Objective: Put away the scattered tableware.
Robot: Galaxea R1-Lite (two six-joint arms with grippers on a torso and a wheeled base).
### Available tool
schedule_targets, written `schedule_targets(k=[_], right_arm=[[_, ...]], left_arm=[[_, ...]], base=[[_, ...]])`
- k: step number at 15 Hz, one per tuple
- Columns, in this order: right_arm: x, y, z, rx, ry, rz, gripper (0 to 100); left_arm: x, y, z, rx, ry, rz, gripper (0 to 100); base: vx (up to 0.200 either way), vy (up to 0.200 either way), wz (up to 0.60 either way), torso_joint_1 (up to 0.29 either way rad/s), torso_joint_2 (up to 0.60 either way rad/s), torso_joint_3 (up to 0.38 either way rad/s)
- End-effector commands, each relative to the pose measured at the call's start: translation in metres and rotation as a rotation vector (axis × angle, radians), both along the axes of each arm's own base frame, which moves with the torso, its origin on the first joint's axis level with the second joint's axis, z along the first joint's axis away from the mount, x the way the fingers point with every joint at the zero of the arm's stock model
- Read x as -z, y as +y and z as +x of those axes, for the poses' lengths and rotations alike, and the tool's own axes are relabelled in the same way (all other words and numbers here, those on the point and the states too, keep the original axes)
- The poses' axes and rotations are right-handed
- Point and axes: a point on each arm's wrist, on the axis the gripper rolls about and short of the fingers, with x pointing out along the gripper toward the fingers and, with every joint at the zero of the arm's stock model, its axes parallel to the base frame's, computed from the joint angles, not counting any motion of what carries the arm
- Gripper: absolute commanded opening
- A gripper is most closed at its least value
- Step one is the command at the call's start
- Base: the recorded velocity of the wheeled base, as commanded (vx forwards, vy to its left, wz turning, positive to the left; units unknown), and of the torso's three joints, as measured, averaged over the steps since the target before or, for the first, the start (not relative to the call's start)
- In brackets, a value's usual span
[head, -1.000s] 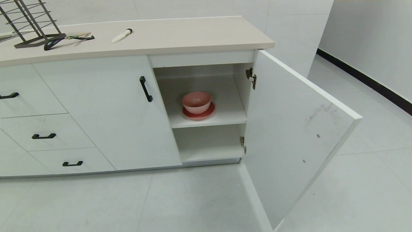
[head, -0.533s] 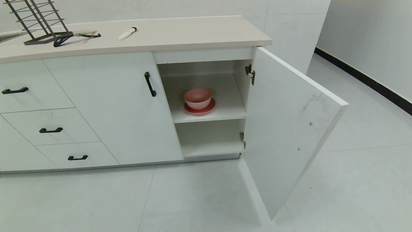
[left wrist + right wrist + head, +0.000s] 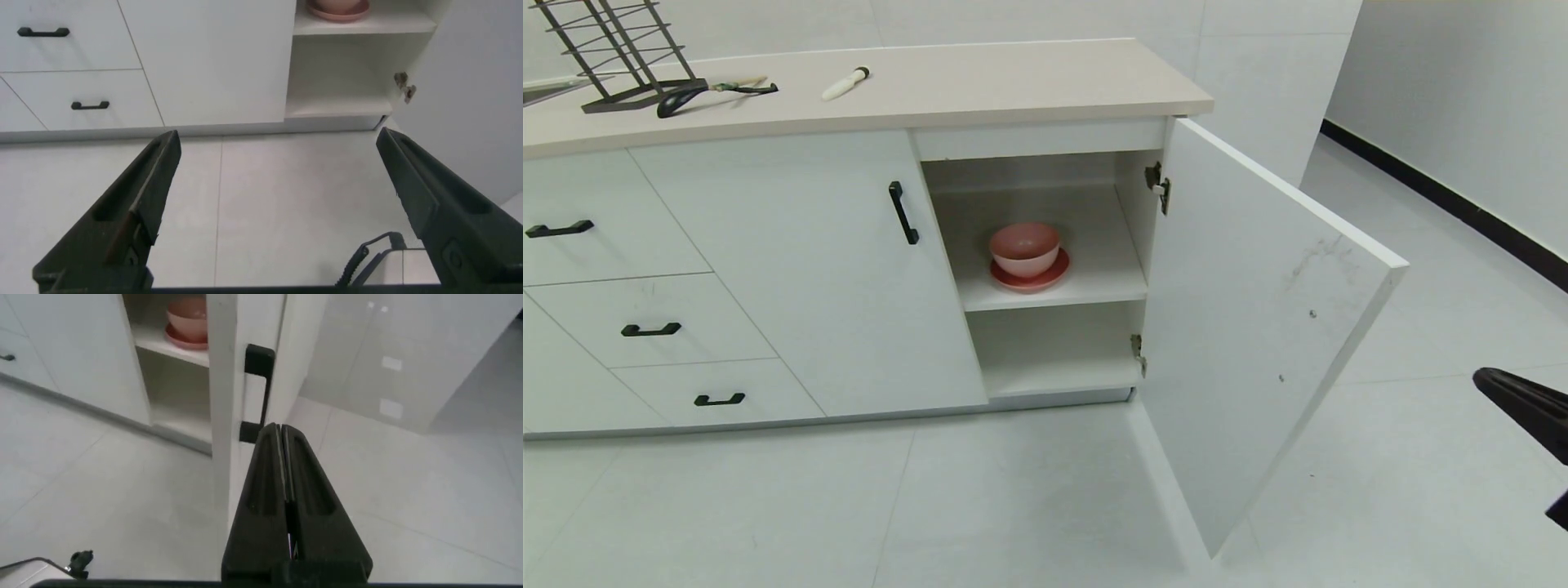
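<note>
A pink bowl [image 3: 1024,248] sits on a red plate [image 3: 1029,281] on the upper shelf of the open cabinet [image 3: 1054,294]. The same bowl [image 3: 188,314] and plate [image 3: 337,8] show in the wrist views. On the counter lie a white-handled utensil [image 3: 844,82] and a black-handled utensil [image 3: 686,94]. My right gripper [image 3: 1494,385] hangs low to the right of the open door [image 3: 1258,327]. It is shut and empty, and its tip [image 3: 282,429] faces the door's edge and black handle [image 3: 257,392]. My left gripper [image 3: 276,137] is open over the floor before the cabinet.
A dark wire rack [image 3: 613,49] stands at the counter's far left. Drawers with black handles [image 3: 650,330] and a closed door [image 3: 800,269] fill the cabinet's left side. The lower shelf [image 3: 1054,363] is bare. Tiled floor [image 3: 931,506] spreads in front.
The head camera shifted, so the whole cabinet sits a little farther off and to the right. My right gripper has come into the head view at the right edge.
</note>
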Motion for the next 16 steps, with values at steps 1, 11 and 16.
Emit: schedule_targets(k=[1, 11, 16], right_arm=[[0.011, 0.006, 0.052, -0.040, 0.092, -0.025, 0], [-0.007, 0.015, 0.138, -0.129, -0.049, -0.058, 0], [-0.009, 0.030, 0.134, -0.220, -0.088, -0.071, 0]], left_arm=[[0.000, 0.000, 0.000, 0.000, 0.002, 0.006, 100], [0.000, 0.000, 0.000, 0.001, 0.001, 0.018, 100], [0.000, 0.000, 0.000, 0.001, 0.002, 0.012, 100]], base=[[0.000, 0.000, 0.00, 0.000, 0.00, 0.000], [0.000, 0.000, 0.00, 0.000, 0.00, 0.000], [0.000, 0.000, 0.00, 0.000, 0.00, 0.000]])
